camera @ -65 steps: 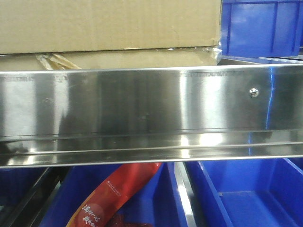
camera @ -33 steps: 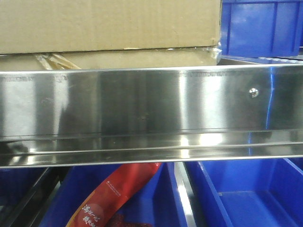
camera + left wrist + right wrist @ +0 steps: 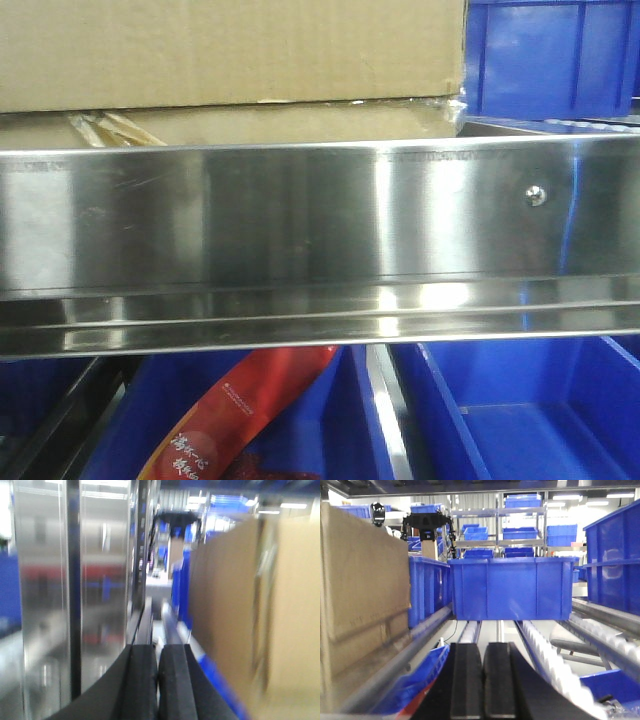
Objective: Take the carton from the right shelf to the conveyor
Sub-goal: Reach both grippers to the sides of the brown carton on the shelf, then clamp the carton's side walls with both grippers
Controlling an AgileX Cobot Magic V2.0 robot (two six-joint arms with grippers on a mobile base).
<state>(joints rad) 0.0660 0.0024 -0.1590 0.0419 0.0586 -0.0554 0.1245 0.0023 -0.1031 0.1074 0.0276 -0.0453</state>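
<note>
The carton sat on the right shelf, just behind the steel rail along the front edge, with its tape tuft toward the left end. A blue bin stood just beside its right corner, above the screw head, and a red packet lay in a lower bin. The left gripper had its jaws pressed together on nothing, with the carton on its right in a blurred view. The right gripper was likewise drawn shut to a thin slit and empty, with the carton on its left and rollers ahead.
</note>
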